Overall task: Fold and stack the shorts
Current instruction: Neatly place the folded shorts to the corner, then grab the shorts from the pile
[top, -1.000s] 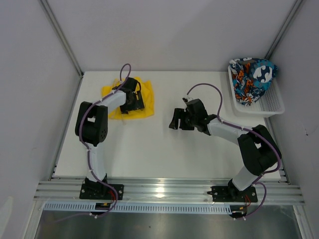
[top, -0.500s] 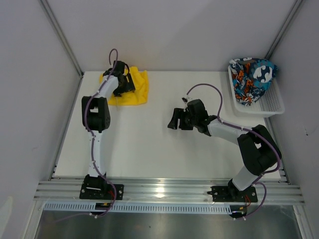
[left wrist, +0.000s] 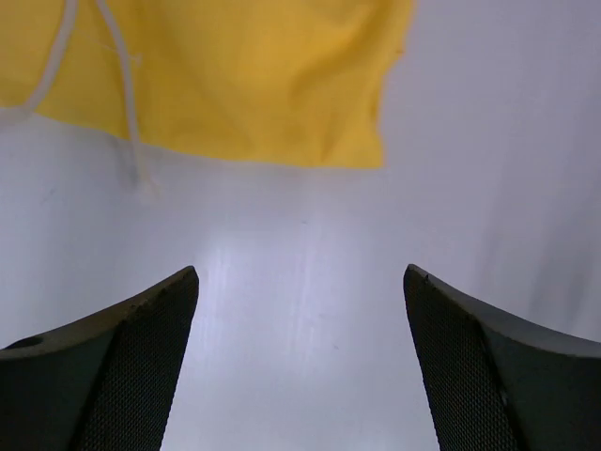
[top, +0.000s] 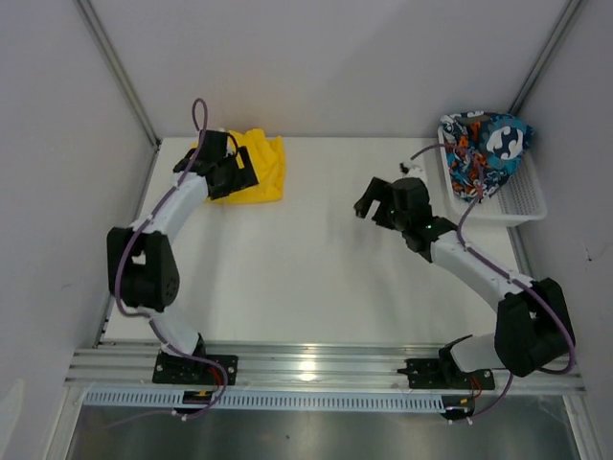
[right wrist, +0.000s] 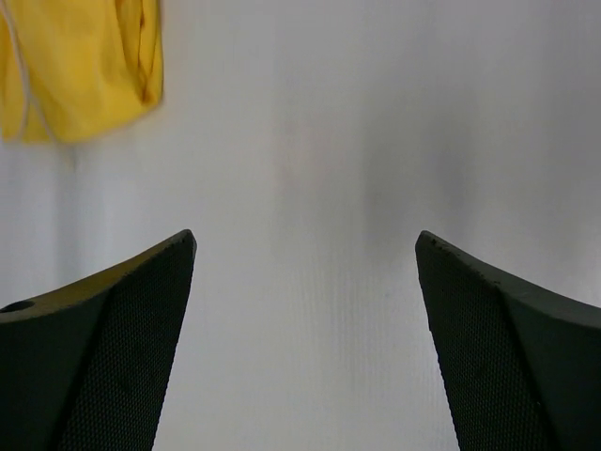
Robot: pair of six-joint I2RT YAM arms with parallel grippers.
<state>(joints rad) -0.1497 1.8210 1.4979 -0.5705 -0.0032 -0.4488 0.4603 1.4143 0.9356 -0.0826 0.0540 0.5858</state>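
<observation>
Left gripper point(left wrist: 300, 274): jaws wide apart and empty, poised over bare table point(top: 306, 278) just short of the yellow shorts' near edge.
Yellow shorts point(top: 266, 169): lying flat at the table's far left corner, apparently folded. The arm covers their left part from above, so the neatness of the fold cannot be confirmed.
Drawstring point(left wrist: 125, 132): white cord trailing loose off the near edge onto the table.
Right gripper point(right wrist: 305, 242): jaws fully spread and empty, above the table right of centre, near the basket's left wall.
Printed shorts point(top: 484, 151): bunched in a heap in the basket, not yet folded.
Basket point(top: 525, 207): white mesh, at the table's far right corner.
Handling, judged: both pairs are light, limp cloth that will sag and drape when lifted.
Grip points, judged: pinch a raised crest of the printed heap to draw it out, then hold the waistband corners to spread it. Avoid the cord.
Remaining, judged: printed pair still to be folded and stacked on the yellow.
</observation>
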